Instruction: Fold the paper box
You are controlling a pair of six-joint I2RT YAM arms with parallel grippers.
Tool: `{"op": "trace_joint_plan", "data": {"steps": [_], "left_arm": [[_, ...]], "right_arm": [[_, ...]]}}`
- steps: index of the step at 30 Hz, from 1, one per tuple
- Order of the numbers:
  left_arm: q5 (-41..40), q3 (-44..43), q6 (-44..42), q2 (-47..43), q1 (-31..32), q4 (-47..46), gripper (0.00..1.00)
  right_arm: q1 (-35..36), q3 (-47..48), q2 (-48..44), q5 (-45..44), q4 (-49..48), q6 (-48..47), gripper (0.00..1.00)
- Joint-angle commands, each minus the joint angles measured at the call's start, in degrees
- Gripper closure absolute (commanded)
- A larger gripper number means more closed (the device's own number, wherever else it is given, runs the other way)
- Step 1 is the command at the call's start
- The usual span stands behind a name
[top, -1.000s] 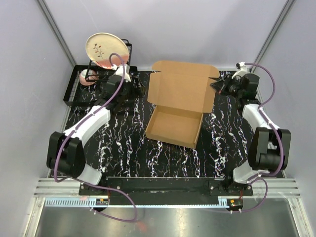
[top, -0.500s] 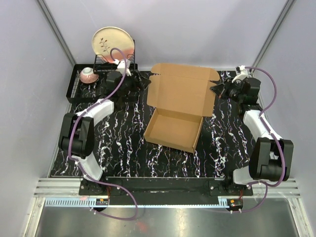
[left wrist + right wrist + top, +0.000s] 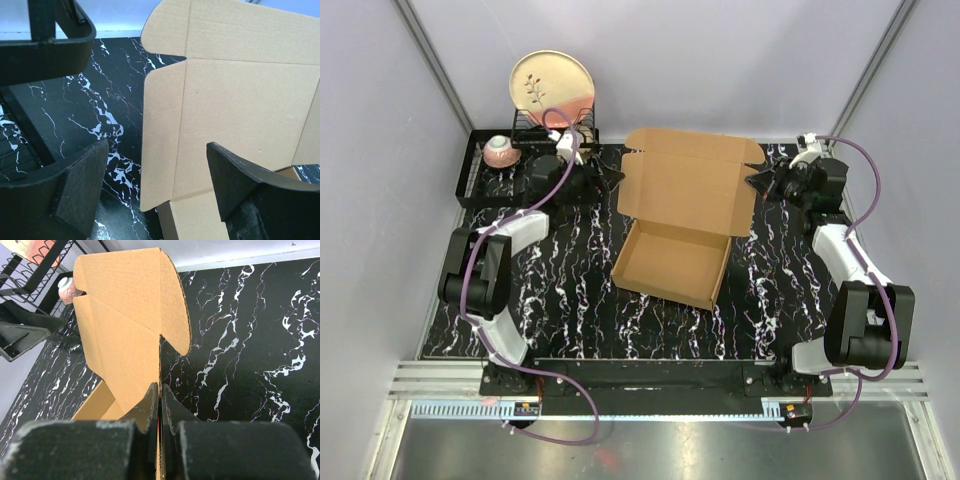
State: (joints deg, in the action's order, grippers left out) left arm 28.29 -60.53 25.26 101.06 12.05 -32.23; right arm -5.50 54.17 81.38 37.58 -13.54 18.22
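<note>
Paper box (image 3: 685, 215) mid-worktop (image 3: 570, 285). Rack (image 3: 470, 187) holding plate (image 3: 552, 85) and cup (image 3: 501, 151) at the far left corner. Left pincer (image 3: 612, 178) beside the box's left, right pincer (image 3: 756, 180) on its right edge.

The left arm (image 3: 510, 237) and the right arm (image 3: 841, 245) are wearing smooth white shells between bulky black joint housings. A purple cable (image 3: 558, 177) is trailing along each one from base to wrist. The left claw (image 3: 157, 192) is showing two matte black, wedge-shaped fingers (image 3: 82, 192) with a rough, grainy face, scuffed pale at the edges. The right claw (image 3: 160, 400) is showing the same black wedges, with whitish wear running along their top corners.
</note>
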Motion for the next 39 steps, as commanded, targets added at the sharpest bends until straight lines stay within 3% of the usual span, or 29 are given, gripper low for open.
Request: {"op": "trace_joint_plan", "data": {"steps": [1,27,39], "left_arm": [[0.5,1.1,-1.8,-5.3,-0.3,-5.7,0.18],[0.2,8.0,-2.6,-7.4,2.5,-6.4,0.21],[4.3,4.9,-1.8,-4.8,2.1,-6.1,0.19]], "right_arm": [[0.8,-0.3,-2.3,0.3,-0.3,-0.9,1.0],[0.9,-6.6,-14.8,3.5,5.6,0.0,1.0],[1.3,-8.6,-18.3,7.8,5.9,2.5,1.0]]}}
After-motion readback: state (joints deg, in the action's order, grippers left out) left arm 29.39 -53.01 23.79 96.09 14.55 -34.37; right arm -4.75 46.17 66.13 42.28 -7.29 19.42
